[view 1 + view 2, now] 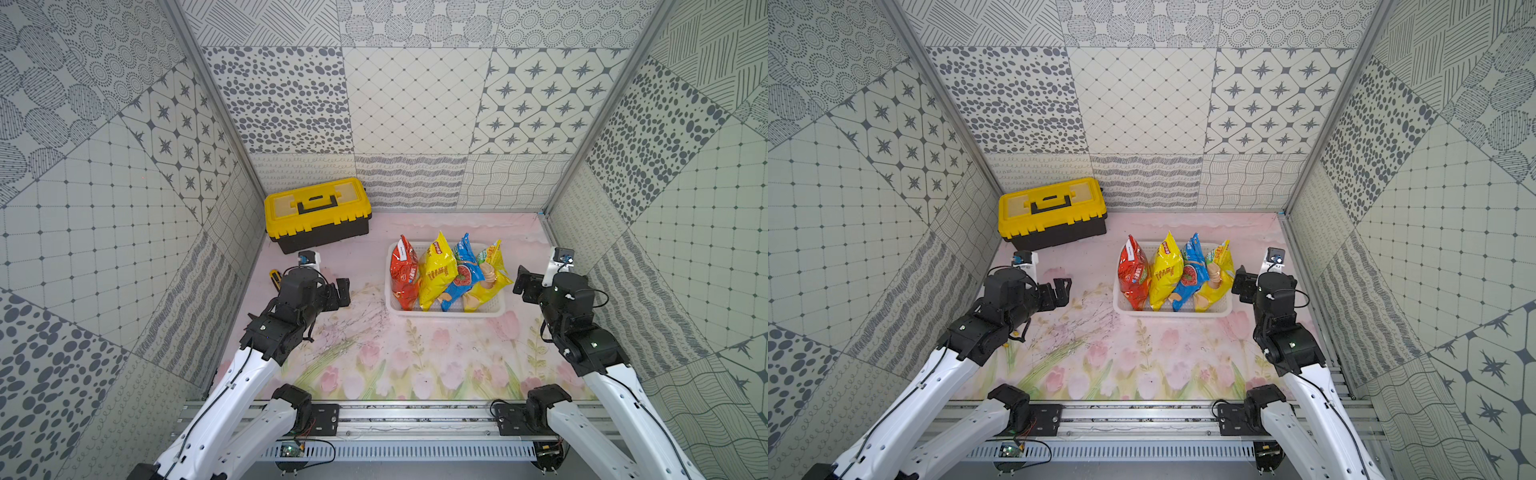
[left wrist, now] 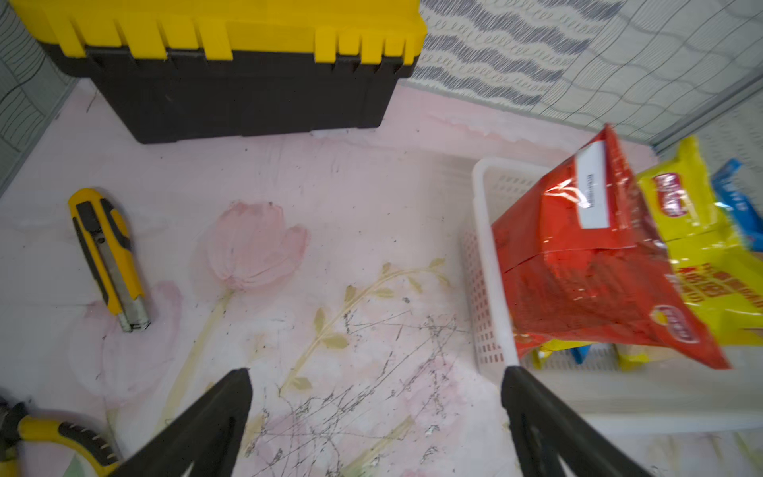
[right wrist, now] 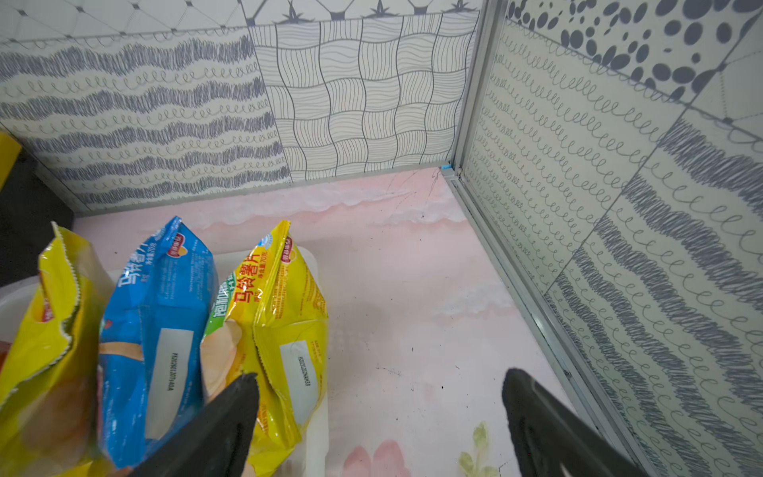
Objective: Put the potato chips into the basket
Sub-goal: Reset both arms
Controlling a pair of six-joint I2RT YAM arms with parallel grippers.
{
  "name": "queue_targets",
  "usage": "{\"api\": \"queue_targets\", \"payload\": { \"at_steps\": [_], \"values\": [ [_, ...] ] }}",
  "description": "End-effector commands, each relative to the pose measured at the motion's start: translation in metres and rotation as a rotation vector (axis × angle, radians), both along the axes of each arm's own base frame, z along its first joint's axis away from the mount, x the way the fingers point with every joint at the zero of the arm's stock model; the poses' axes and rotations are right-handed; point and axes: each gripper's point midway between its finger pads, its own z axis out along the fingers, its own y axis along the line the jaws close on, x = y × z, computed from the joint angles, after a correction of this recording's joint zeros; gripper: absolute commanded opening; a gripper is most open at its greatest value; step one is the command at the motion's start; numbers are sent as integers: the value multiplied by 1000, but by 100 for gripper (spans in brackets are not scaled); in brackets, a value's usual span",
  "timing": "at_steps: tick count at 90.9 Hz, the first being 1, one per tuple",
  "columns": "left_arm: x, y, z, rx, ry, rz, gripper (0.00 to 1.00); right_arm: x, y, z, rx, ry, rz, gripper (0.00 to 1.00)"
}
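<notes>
The left gripper (image 1: 343, 291) and right gripper (image 1: 522, 286) are hovering spread wide and empty, the basket (image 1: 449, 313) of potato chips (image 1: 437, 272) sitting between them.

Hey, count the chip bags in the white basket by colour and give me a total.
Red-orange bag: 1
Yellow bags: 2
Blue bag: 1
Total: 4, all standing in the basket
</notes>
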Motion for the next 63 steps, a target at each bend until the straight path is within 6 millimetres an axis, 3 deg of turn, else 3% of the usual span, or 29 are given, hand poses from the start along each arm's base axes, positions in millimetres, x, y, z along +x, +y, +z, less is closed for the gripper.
{"api": "queue_targets", "payload": {
  "at_steps": [1, 19, 33, 51, 63],
  "values": [
    [14, 40, -34, 120, -38, 137, 100, 11, -7, -5, -30, -39, -34, 97],
    [9, 63, -88, 172, 15, 172, 100, 15, -23, -31, -22, -78, -80, 97],
    [12, 74, -112, 149, 6, 216, 100, 21, -30, -56, -22, -121, -103, 97],
    [29, 78, -110, 152, -122, 210, 100, 45, -28, -87, 5, -137, -75, 97],
    [48, 86, -107, 139, -183, 236, 100, 68, -22, -93, 11, -162, -37, 97]
  ]
}}
